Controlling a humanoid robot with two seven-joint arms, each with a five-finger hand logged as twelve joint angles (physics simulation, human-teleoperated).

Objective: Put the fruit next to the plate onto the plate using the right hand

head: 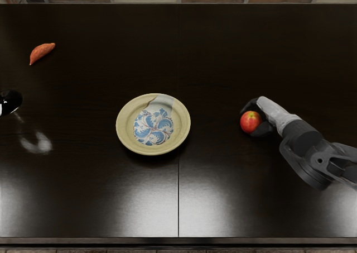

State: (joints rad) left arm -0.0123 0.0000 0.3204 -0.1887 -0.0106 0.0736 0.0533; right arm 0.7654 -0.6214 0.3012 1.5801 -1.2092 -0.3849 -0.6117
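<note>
Right hand has its fingers curled round the apple, right of centre, well apart from the plate. Firm up the grip before lifting, carry it left and set it down mid-plate. Left hand is out of view.

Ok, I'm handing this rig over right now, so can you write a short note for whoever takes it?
Right hand: fingers curled around the apple, which sits right of the plate, apart from it.
Left hand: out of view; state unclear.
Done: apple grasped.
Left: carry it over the plate, set it down, release.
The sweet potato lies far back left, not part of the job.
</note>
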